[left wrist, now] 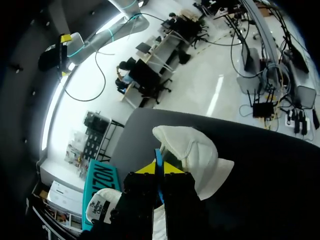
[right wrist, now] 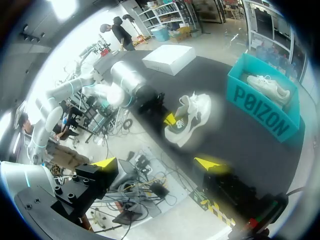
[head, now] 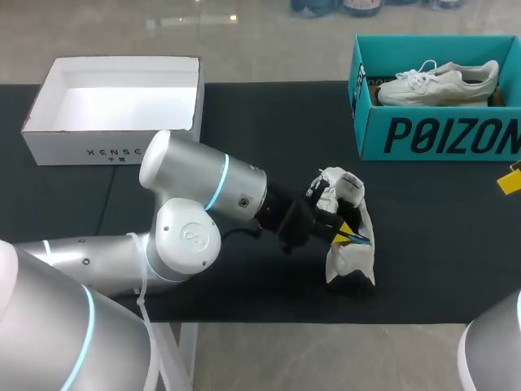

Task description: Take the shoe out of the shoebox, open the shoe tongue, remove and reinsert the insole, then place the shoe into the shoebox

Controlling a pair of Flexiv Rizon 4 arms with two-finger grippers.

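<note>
A white and black shoe lies on the dark table mat near the front middle. My left gripper is at its opening, shut on a thin blue insole that sticks up between the yellow tips. In the left wrist view the shoe's white upper bulges just ahead of the left gripper. The teal shoebox stands at the back right with a second white shoe in it. My right gripper hangs open and empty, well away from the shoe; one yellow fingertip shows at the right edge.
An open white box stands at the back left. The left arm's forearm crosses the table's front left part. Dark mat lies bare between the two boxes.
</note>
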